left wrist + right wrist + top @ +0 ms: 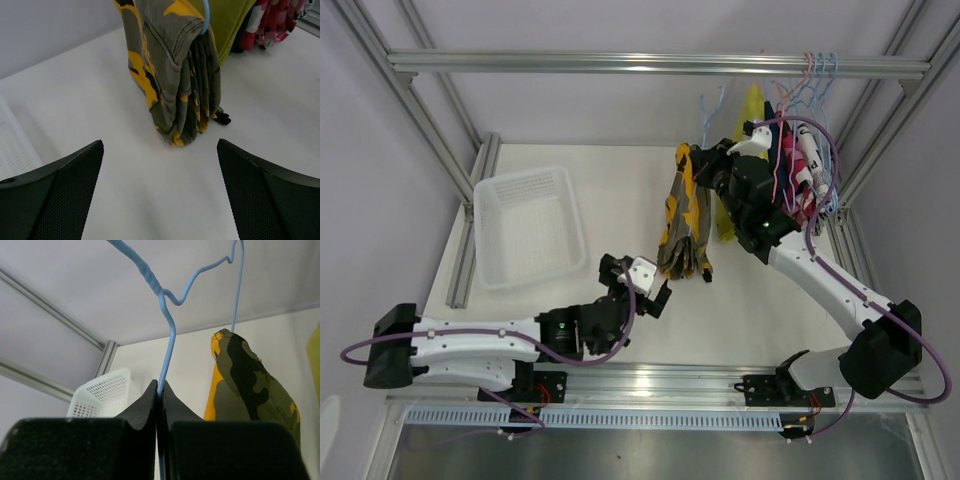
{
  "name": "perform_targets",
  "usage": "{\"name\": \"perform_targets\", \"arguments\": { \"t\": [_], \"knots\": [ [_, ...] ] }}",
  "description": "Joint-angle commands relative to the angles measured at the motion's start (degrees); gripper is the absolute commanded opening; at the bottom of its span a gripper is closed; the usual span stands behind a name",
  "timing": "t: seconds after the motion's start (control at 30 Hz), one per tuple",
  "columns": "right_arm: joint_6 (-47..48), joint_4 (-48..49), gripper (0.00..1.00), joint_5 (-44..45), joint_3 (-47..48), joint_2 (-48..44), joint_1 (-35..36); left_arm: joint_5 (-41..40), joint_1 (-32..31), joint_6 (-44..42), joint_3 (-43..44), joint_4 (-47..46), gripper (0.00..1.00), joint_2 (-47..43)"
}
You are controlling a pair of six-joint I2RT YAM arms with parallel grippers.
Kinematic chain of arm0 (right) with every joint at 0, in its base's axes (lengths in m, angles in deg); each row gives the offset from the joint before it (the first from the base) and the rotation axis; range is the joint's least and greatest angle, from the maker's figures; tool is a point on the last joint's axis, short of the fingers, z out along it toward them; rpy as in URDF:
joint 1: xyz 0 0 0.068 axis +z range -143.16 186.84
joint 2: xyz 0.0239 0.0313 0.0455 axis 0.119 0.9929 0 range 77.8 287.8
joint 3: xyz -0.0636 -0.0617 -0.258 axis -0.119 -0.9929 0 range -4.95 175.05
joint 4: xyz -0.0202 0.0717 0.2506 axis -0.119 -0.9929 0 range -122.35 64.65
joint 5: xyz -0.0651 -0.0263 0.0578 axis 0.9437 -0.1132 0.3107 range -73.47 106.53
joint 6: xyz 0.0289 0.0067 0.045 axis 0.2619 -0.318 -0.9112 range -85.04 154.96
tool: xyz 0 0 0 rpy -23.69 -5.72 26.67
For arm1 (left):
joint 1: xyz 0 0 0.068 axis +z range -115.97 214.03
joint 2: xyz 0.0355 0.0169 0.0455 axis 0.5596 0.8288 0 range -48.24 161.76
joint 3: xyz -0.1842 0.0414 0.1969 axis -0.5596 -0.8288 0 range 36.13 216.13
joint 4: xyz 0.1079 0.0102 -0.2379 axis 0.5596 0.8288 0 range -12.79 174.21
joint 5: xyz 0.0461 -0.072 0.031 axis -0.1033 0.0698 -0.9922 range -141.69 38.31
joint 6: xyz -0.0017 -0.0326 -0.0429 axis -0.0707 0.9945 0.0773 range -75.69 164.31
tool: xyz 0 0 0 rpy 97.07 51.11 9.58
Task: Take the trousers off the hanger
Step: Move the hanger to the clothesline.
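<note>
Pinching the hanger (pixel 167 315) in the right gripper (pixel 160 390), camo trousers (pixel 175 75) not yet off, left gripper (pixel 160 145) wide apart nearby.

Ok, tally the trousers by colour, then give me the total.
Yellow-brown camouflage trousers: 1
Plain yellow trousers: 1
Pink-red patterned trousers: 1
White lettered trousers: 1
Navy trousers: 1, mostly hidden
Total: 5
</note>
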State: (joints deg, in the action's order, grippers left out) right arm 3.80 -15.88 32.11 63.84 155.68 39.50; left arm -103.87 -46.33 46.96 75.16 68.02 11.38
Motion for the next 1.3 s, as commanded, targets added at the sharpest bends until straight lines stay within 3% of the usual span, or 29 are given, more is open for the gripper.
{"name": "perform_targets", "arguments": {
  "t": [0.0, 0.13, 0.5, 1.27],
  "knots": [
    [-2.5, 4.32, 0.0, 0.25, 3.19, -3.62, 0.21, 0.67, 3.62, -5.92, 2.28, -16.82, 0.99, 4.36],
    [-3.82, 3.53, 0.0, -1.42, 2.22, -4.76, -0.67, 4.28, 6.79, -5.38, 1.67, -24.72, 0.99, 8.84],
    [-7.69, 4.32, 0.0, -6.87, -1.12, -6.61, -5.41, 15.08, 13.29, -2.05, 4.57, -31.23, 0.99, 16.76],
    [-8.83, 6.61, 0.0, -11.7, -2.87, -5.64, -7.79, 20.54, 17.95, 1.12, 9.58, -32.73, 0.99, 25.81]
  ]
}}
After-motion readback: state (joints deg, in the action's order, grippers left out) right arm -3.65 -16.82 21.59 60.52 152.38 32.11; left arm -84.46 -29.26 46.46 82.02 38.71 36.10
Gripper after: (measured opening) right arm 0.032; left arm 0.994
